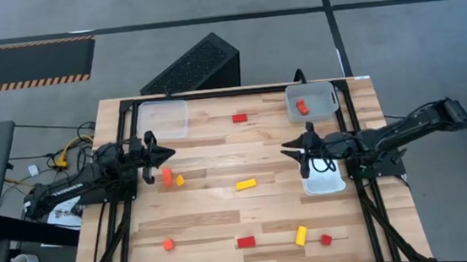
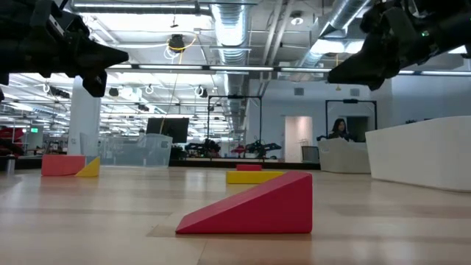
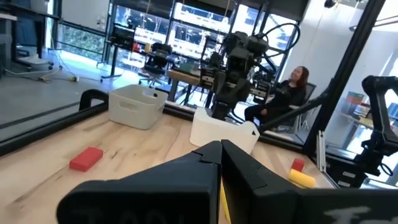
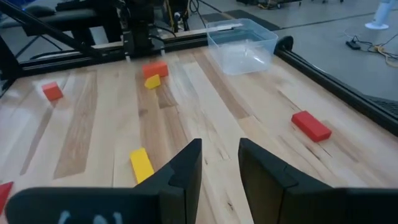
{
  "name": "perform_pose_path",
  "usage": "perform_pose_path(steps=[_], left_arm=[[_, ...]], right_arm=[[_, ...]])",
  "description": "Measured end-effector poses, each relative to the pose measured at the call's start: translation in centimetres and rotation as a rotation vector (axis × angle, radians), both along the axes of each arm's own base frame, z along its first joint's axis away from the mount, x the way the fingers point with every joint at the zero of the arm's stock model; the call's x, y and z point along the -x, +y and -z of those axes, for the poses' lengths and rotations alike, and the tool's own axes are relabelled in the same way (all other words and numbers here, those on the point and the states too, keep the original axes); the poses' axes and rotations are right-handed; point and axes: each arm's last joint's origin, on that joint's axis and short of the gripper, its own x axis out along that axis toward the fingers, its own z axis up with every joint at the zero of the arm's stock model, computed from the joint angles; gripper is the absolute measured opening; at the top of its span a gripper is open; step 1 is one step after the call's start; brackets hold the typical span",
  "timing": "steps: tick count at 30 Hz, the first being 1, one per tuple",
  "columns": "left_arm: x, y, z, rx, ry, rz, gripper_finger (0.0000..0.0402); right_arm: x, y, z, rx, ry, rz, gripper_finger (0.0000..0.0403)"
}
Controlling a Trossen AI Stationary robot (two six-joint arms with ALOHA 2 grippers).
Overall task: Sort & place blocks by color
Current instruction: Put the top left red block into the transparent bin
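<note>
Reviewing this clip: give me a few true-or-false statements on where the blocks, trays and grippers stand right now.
1. The grey tray holds one orange block. True.
2. The clear tray holds two yellow blocks. False: it is empty.
3. The left gripper grips a red block. False: its fingers are shut on nothing, above the table.
4. The right gripper is open and empty. True.
5. A yellow bar lies on the table between the two grippers. True.

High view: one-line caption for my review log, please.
Both grippers, left and right, hover over scattered blocks; one orange block sits in the grey tray.
</note>
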Motion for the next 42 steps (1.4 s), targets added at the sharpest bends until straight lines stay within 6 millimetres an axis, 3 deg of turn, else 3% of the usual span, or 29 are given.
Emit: perform_pose_path(steps=[7, 11, 17, 22, 30, 42], left_arm=[[0.0, 0.3, 0.0, 0.040, -0.003, -0.099, 0.0000], [0.2, 0.5, -0.4, -0.032, -0.010, -0.202, 0.0000], [1.0, 0.6, -3.5, -0.144, -0.056, -0.332, 0.0000], [0.7, 0.8, -4.8, -0.126, -0.013, -0.352, 0.0000], [-2.6, 2.0, -4.8, -0.123, 0.240, -0.374, 0.0029], [-10.4, 4.6, -6.8, -0.253, 0.538, -0.279, 0.0184]], right_arm=[[0.1, -0.2, 0.9, -0.002, 0.080, 0.033, 0.0140], [-0.1, -0.4, 0.2, -0.024, 0.006, 0.051, 0.0143], [-0.1, -0.3, -0.1, 0.013, -0.007, 0.018, 0.0135], [-0.1, -0.3, 0.3, 0.002, 0.021, 0.022, 0.0129], [-0.2, -0.3, -0.6, 0.025, -0.056, 0.010, 0.0129], [-0.2, -0.3, -0.7, 0.029, -0.061, 0.009, 0.0128]])
